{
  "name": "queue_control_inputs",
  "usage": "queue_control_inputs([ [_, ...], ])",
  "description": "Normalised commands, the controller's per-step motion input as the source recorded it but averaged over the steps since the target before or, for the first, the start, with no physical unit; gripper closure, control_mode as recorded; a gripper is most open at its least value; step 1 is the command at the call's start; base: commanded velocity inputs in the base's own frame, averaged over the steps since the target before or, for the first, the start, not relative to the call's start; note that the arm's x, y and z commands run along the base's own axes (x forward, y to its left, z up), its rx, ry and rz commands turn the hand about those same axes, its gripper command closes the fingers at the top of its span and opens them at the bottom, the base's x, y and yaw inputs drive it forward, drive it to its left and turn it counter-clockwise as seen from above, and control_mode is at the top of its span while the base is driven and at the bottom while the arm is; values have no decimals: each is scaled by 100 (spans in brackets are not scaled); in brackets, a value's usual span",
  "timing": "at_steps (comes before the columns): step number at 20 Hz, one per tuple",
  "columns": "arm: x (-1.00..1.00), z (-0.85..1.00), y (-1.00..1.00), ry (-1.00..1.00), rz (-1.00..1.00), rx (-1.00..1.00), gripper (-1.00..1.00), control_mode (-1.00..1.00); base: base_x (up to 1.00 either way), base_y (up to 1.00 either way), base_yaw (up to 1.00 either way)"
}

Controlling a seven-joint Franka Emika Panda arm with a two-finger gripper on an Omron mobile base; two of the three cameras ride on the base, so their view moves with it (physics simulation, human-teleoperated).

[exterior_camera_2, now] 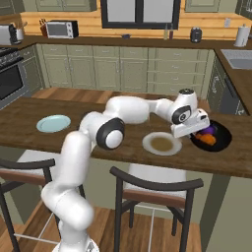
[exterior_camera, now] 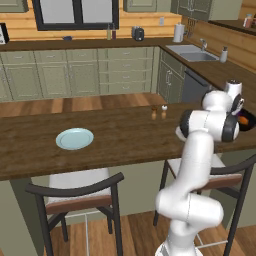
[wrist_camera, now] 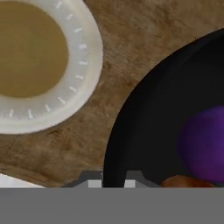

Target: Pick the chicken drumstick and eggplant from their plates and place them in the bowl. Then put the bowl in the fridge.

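At the right end of the long wooden tabletop, the white arm reaches out low so that its claw hangs over the near rim of the black bowl. Its two finger tips sit close together at the bottom of the hand view, straddling the bowl's edge, but whether the claw is clenched on that rim or merely parked above it cannot be told. Both foods lie inside the bowl: the purple eggplant rests toward the middle, and the orange-brown chicken drumstick lies touching it on the side nearer the claw (from the right base view the pair appear as a purple lump with an orange one just in front). Just beside the bowl stands the cream-white plate with its tan centre, a narrow strip of bare wood between the two. The pale blue plate lies well apart at the tabletop's other end. Two small shakers stand near the far edge of the tabletop, and dark-framed stools are drawn up along its near side. Green cabinets line the far wall beneath a window.
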Motion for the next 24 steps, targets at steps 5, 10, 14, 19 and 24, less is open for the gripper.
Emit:
queue_control_inputs([
  [5, -48, 44, 100, 1, 44, -13, 100, -100, 0, 0, 0],
  [10, -52, 70, 99, 6, 44, -3, 100, -100, 0, 0, 0],
  [14, -35, 79, 95, 17, 40, 0, 100, -100, 0, 0, 0],
  [19, -65, 79, 99, 17, 30, -1, 100, -100, 0, 0, 0],
  [24, -91, 58, 95, 4, 16, -5, 100, -100, 0, 0, 0],
])
